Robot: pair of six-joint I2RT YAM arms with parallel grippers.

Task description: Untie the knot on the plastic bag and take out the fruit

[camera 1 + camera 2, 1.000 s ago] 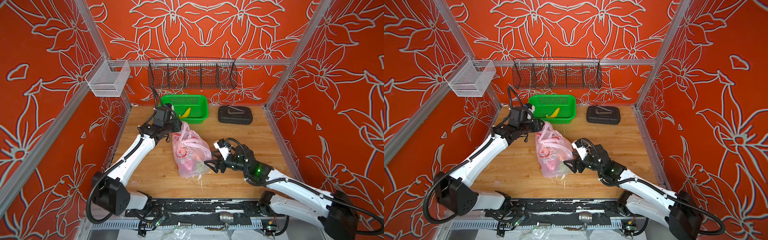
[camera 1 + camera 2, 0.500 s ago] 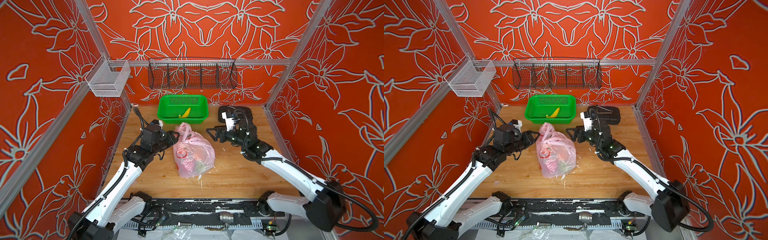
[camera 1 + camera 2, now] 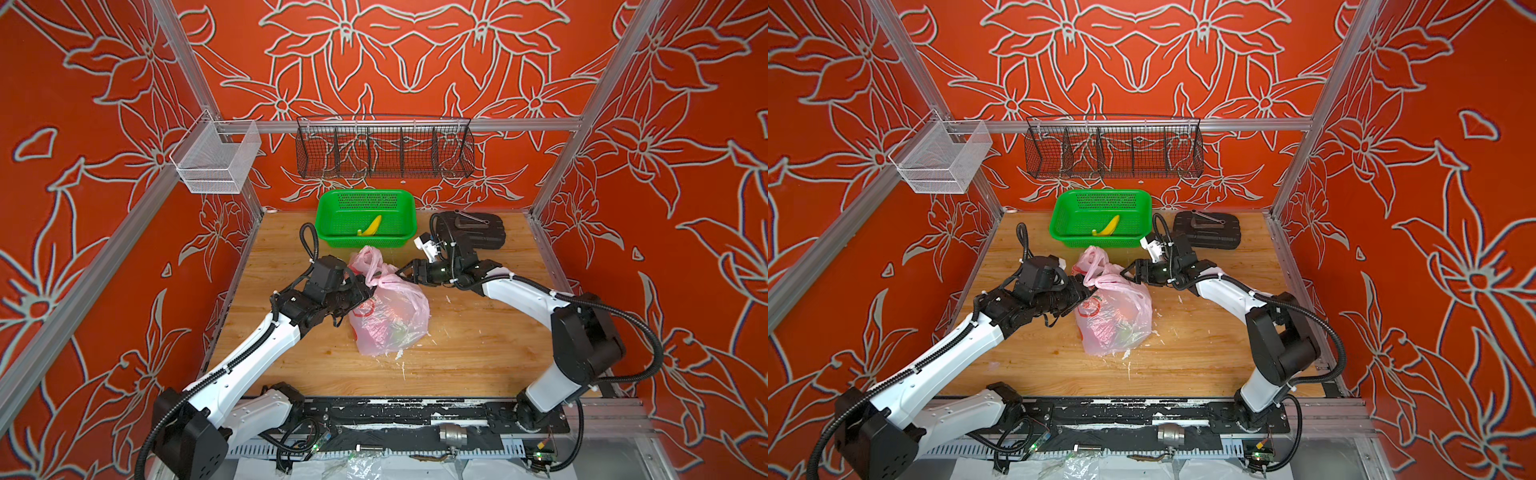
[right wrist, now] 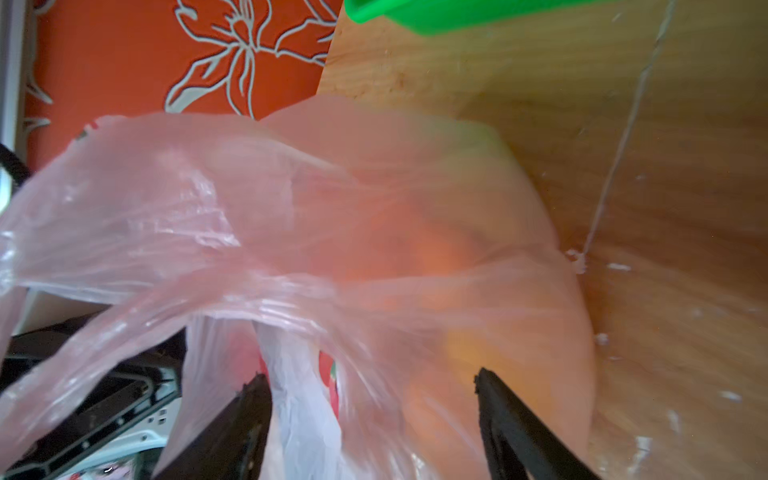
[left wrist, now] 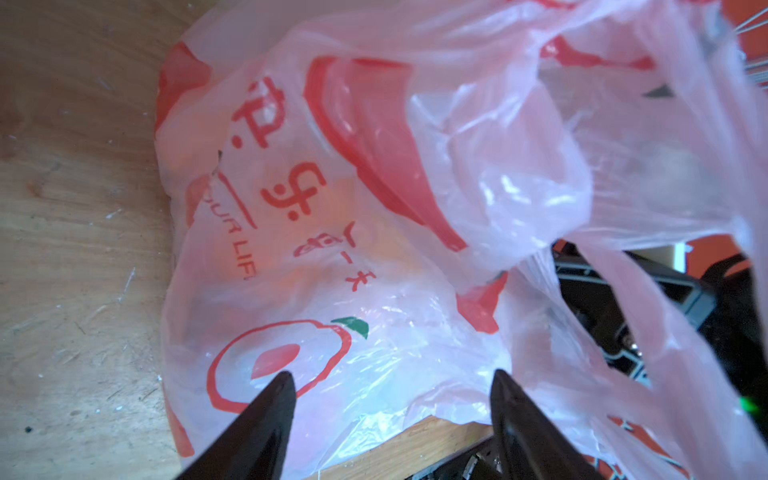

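The pink plastic bag (image 3: 388, 316) (image 3: 1113, 320) lies mid-table in both top views. Its knot (image 3: 377, 282) (image 3: 1100, 283) is at the far end, with a handle loop (image 3: 368, 259) standing above it. Blurred orange and green fruit (image 4: 436, 249) (image 3: 397, 330) shows through the plastic. My left gripper (image 3: 365, 291) (image 5: 390, 380) is open at the knot's left side, its tips against the printed bag wall (image 5: 332, 249). My right gripper (image 3: 405, 272) (image 4: 370, 378) is open at the knot's right side, with crumpled pink plastic between its fingers.
A green basket (image 3: 332, 220) holding a yellow banana (image 3: 371, 226) stands just behind the bag. A black case (image 3: 478, 230) lies at the back right. A dark wire rack (image 3: 384, 145) and a white mesh bin (image 3: 216, 162) hang on the walls. White scraps litter the wood.
Both arms have swung in to the knot, the left from beside the basket, the right from the bag's near right side round its back. The left jaws have opened wider; the right widened slightly.
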